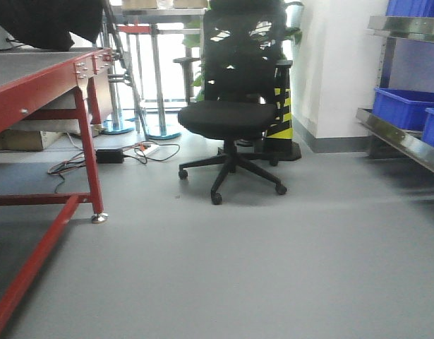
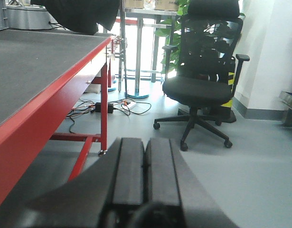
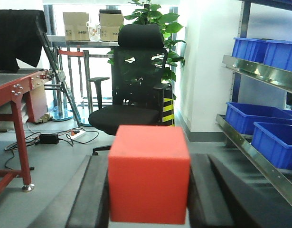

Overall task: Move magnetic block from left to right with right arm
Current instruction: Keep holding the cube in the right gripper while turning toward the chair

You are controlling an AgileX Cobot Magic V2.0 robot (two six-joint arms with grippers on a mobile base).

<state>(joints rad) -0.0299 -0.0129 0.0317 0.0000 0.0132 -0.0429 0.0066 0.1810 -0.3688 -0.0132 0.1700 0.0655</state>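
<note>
Pinched squarely between the two black fingers of the right gripper: a small bright red matte cube, the magnetic block, front face toward the wrist camera. On the other arm, the left gripper, with flat black pads pressed together and gripping nothing. Straight ahead of the right claw: a black mesh-backed office chair on a grey floor, with a green leafy plant behind. To the right of that claw: steel shelving carrying open blue plastic bins on two levels, insides hidden from this angle. To the left of it: a red-framed metal table with a dark top, black cloth draped above, black cables and a power brick lying on the floor beneath. Farther back, up on a metal stand: two brown cardboard boxes, contents impossible to tell.
</note>
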